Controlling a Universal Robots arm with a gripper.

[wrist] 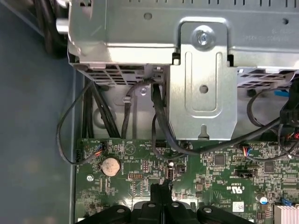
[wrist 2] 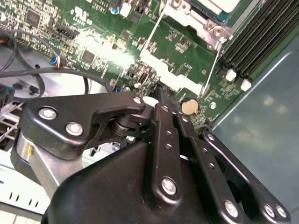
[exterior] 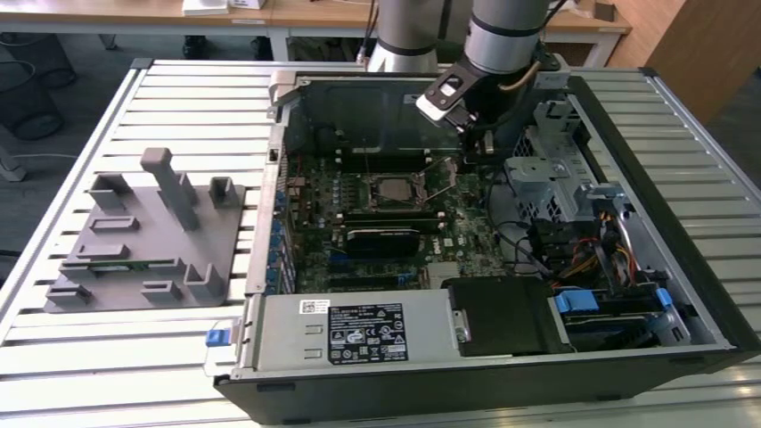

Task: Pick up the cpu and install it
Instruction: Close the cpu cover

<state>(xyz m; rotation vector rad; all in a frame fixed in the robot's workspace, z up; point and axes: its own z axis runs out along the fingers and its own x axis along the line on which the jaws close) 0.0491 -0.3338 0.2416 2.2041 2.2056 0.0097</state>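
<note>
The cpu [exterior: 390, 187] is a silver square lying in the black socket frame on the green motherboard [exterior: 464, 236], inside the open computer case. A corner of the cpu [wrist 2: 218, 3] and the socket's metal frame [wrist 2: 194, 23] appear in the second wrist view. My gripper [exterior: 476, 150] hangs over the board just to the exterior view's right of the socket. Its black fingers [wrist 2: 161, 95] are pressed together with nothing between them. In the first wrist view the gripper [wrist: 159, 189] tapers to a point close above the board, near a coin battery [wrist: 110, 165].
A metal drive cage [exterior: 541, 178] with black cables [wrist: 159, 121] stands close on the gripper's far side. Thin lever rods [wrist 2: 212, 70] and memory slots [wrist 2: 261, 42] flank the socket. A grey fixture block [exterior: 143, 241] sits outside the case on the slatted table [exterior: 95, 348].
</note>
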